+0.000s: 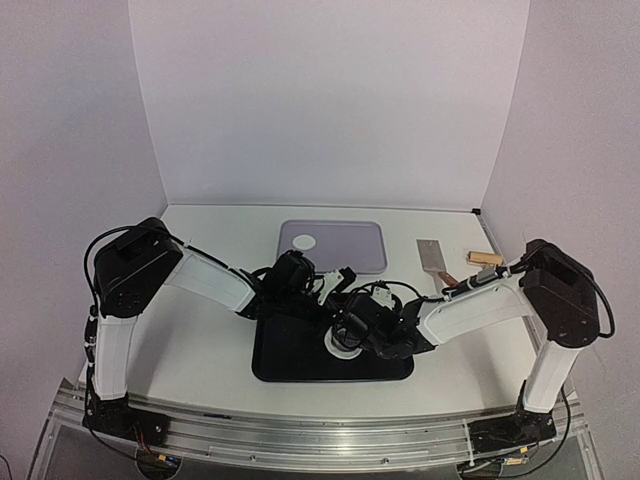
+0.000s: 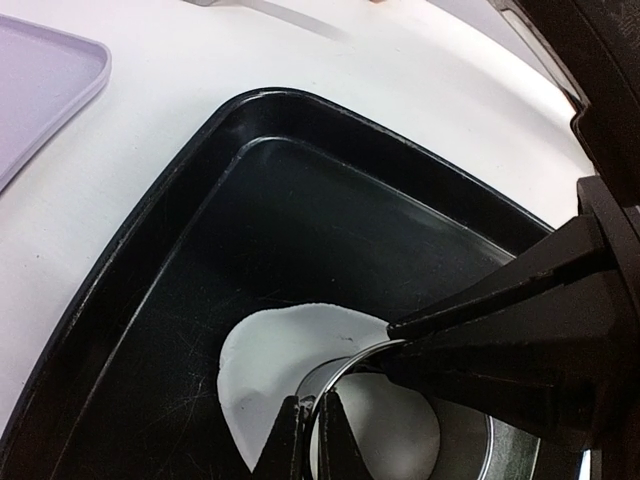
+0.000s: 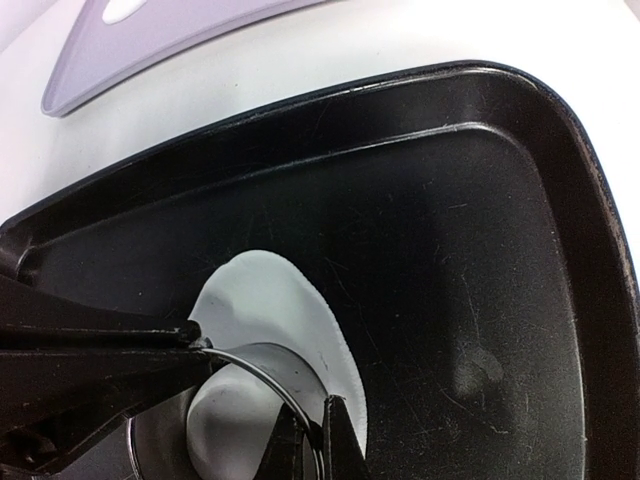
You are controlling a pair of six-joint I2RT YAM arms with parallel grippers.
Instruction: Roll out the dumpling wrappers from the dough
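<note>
White dough (image 2: 265, 365) lies flattened in the black tray (image 2: 190, 210) with a metal ring cutter (image 2: 338, 372) standing on it. My left gripper (image 2: 312, 432) is shut on the ring's near wall, one finger inside and one outside. In the right wrist view my right gripper (image 3: 322, 442) is shut on the wall of the ring cutter (image 3: 262, 362) over the dough (image 3: 270, 295), on the right side. The two grippers meet over the tray (image 1: 300, 365) in the top view. One round dumpling wrapper (image 1: 303, 242) lies on the lilac tray (image 1: 350, 250) behind.
A metal scraper (image 1: 432, 256) and a small wooden piece (image 1: 485, 259) lie at the back right of the table. The lilac tray (image 2: 40, 90) sits just beyond the black tray's far rim. White walls enclose the table.
</note>
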